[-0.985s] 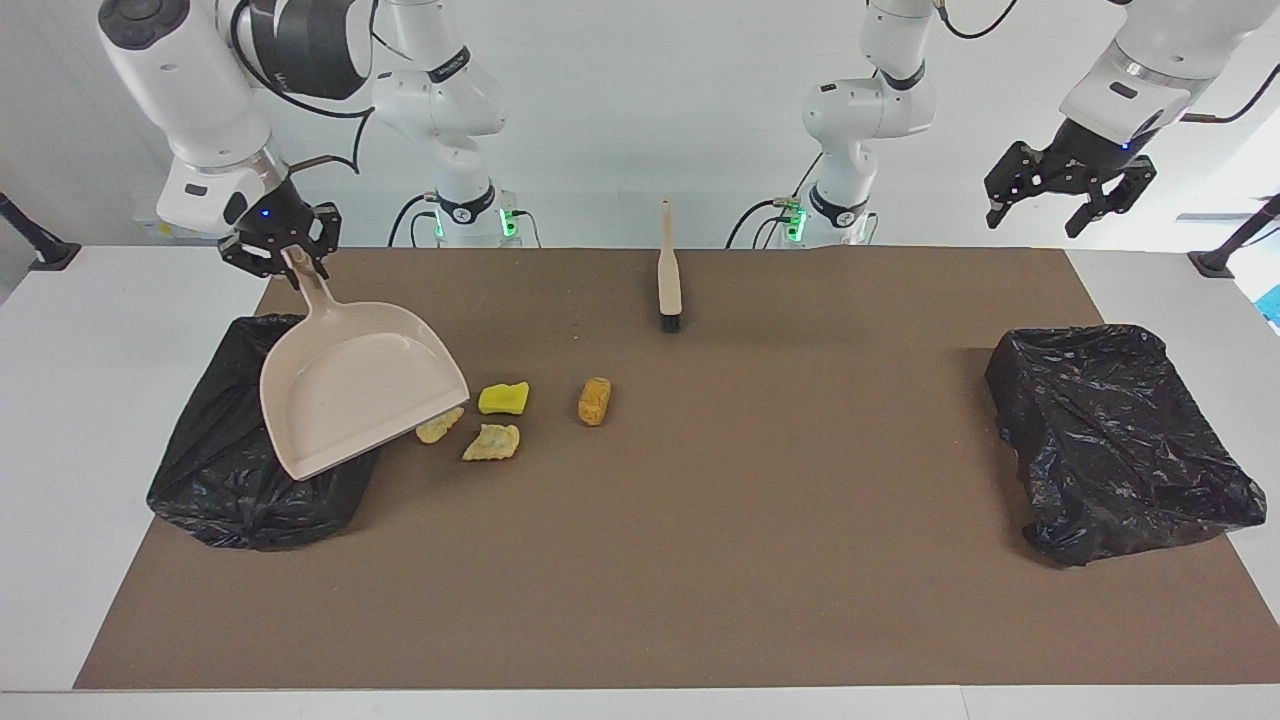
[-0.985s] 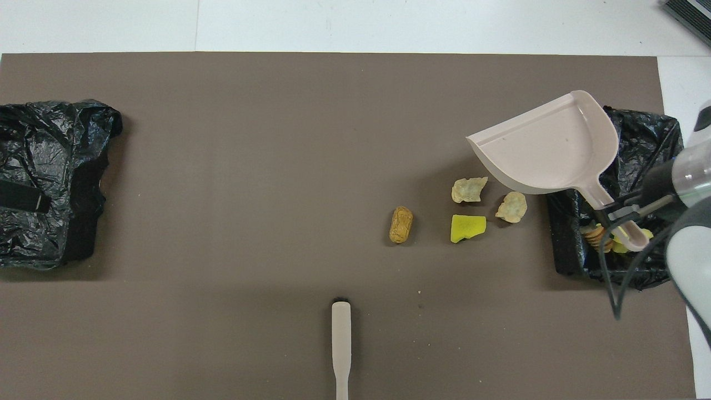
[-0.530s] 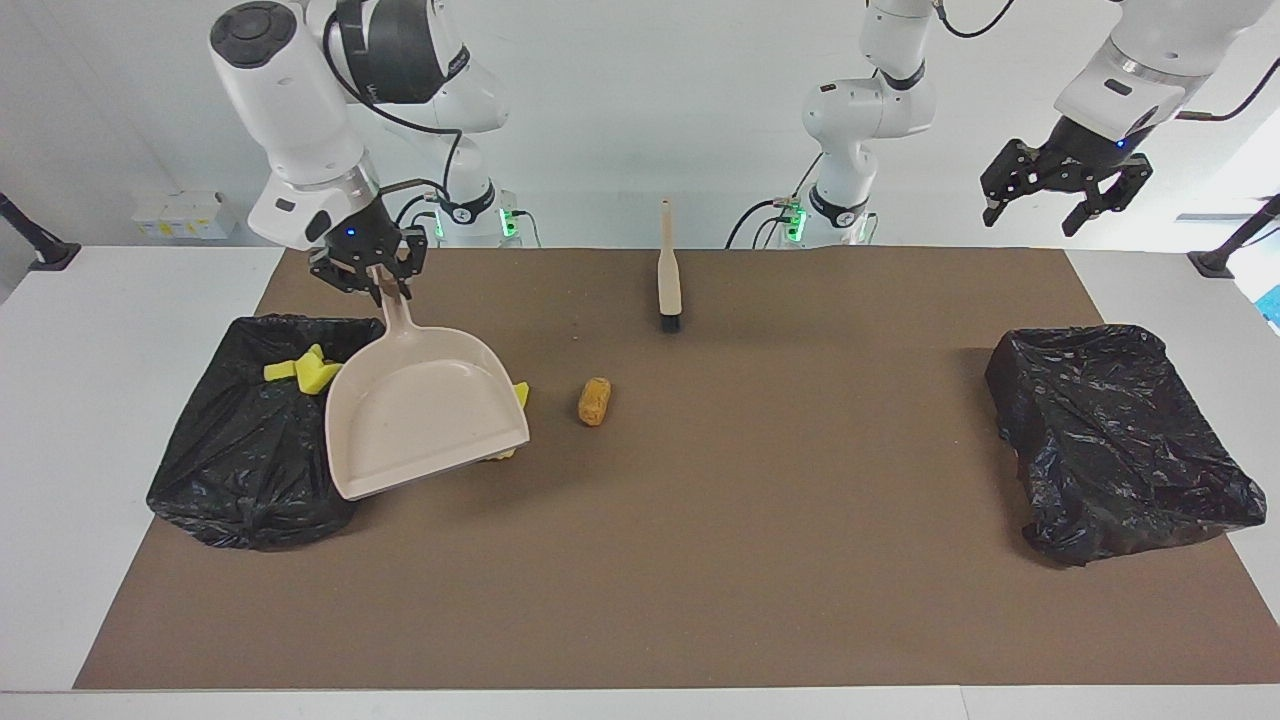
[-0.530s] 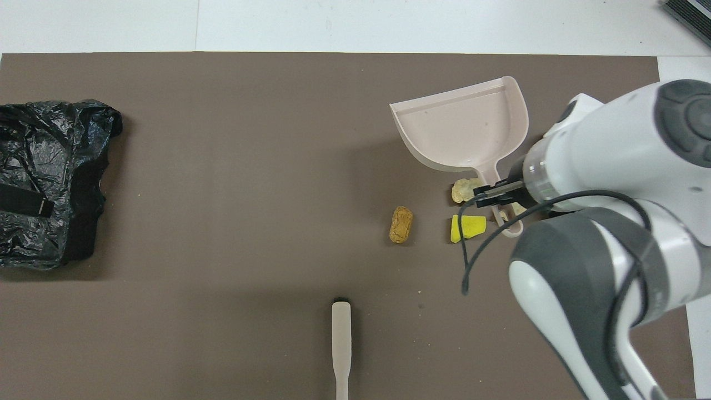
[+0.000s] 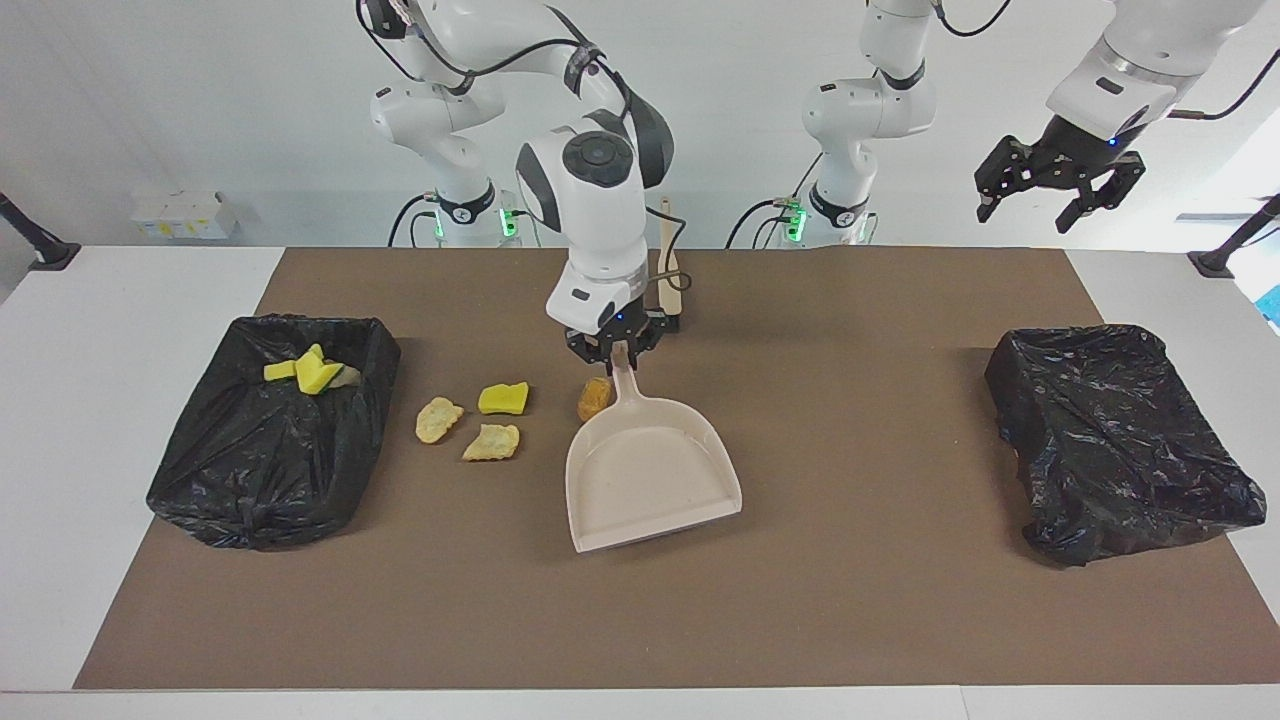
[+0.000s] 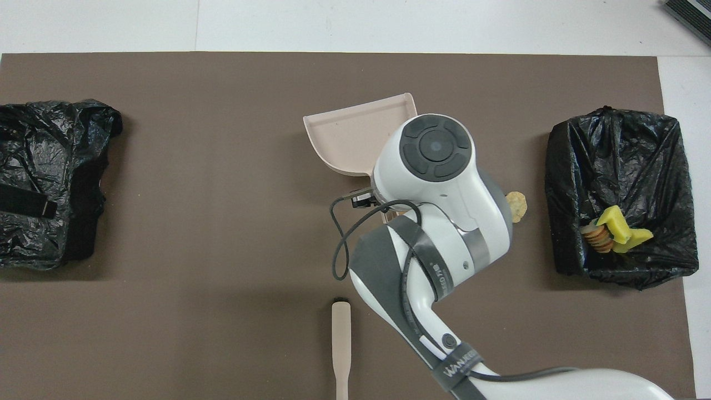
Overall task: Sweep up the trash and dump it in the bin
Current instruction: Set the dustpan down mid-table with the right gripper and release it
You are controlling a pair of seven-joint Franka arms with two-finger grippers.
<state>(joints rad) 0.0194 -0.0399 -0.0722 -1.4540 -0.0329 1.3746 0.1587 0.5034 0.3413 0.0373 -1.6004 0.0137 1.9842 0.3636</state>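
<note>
Facing view: right gripper (image 5: 617, 347) clamped on beige dustpan (image 5: 650, 475) handle, frame centre.
Orange-brown lump (image 5: 593, 397) beside handle; left gripper (image 5: 1047, 192) spread wide, upper right.

Smooth matt plastic dustpan (image 5: 650, 480), crinkled glossy black plastic bin liners (image 5: 1115, 430), matt brown mat (image 5: 850, 600).

In the overhead view the right arm (image 6: 439, 183) covers most of the trash on the mat and part of the dustpan (image 6: 355, 136). The brush (image 6: 340, 347) is cut off by the bottom edge. The left gripper's tip shows there at the left edge.
</note>
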